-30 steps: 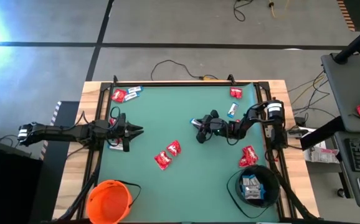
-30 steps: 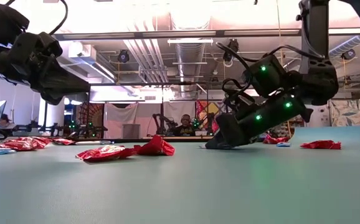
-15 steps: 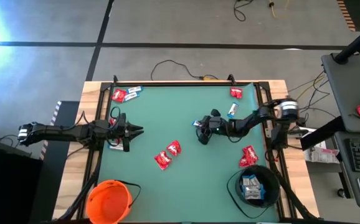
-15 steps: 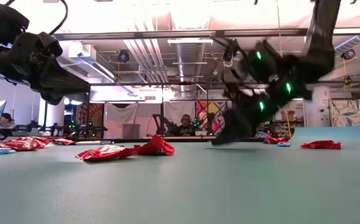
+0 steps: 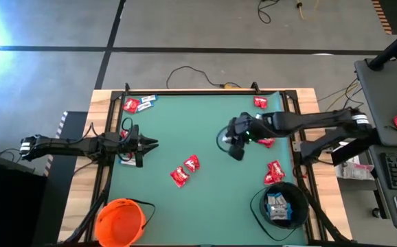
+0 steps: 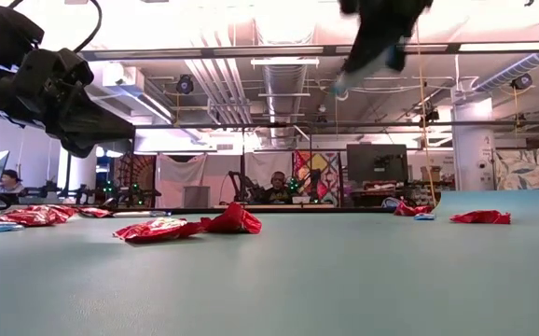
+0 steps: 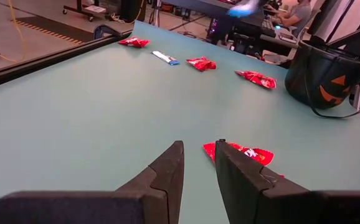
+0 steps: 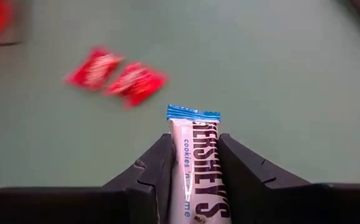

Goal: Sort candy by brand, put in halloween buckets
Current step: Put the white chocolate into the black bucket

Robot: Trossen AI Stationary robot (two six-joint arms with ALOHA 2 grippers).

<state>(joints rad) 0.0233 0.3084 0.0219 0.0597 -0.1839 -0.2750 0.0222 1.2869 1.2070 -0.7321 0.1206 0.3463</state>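
My right gripper (image 5: pixel 233 143) hangs high over the middle of the green mat, shut on a narrow blue-and-white candy bar (image 8: pixel 195 152). In the low view the bar's blue end (image 6: pixel 344 86) sticks out below the gripper (image 6: pixel 381 37), far above the table. My left gripper (image 5: pixel 152 144) waits at the mat's left side, its fingers (image 7: pixel 167 168) a narrow gap apart with nothing between them. Two red candies (image 5: pixel 185 171) lie flat on the mat in front of it. The orange bucket (image 5: pixel 121 221) stands at the near left corner. The black bucket (image 5: pixel 279 204) stands at the near right corner with blue-and-white candy inside. My right gripper pinches the bar's two long edges (image 8: pixel 179 163) between its two fingers (image 8: pixel 239 171). The fingers lie along the bar, whose blue crimped end (image 8: pixel 193 113) sticks out past the fingertips. The gripper slants downward, and the bar is lifted clear of the table.
More red candies lie at the far left (image 5: pixel 131 105), far right (image 5: pixel 260 102) and right edge (image 5: pixel 274 171). A blue-and-white one (image 5: pixel 145 103) lies at the far left. A raised black rim (image 5: pixel 205 90) frames the mat. The two red candies lie near the mat's middle (image 5: pixel 205 199).
My right gripper has risen steeply from the mat's surface to high above it, tipping further downward, and the blue-and-white bar has come up with it, clear of the table.
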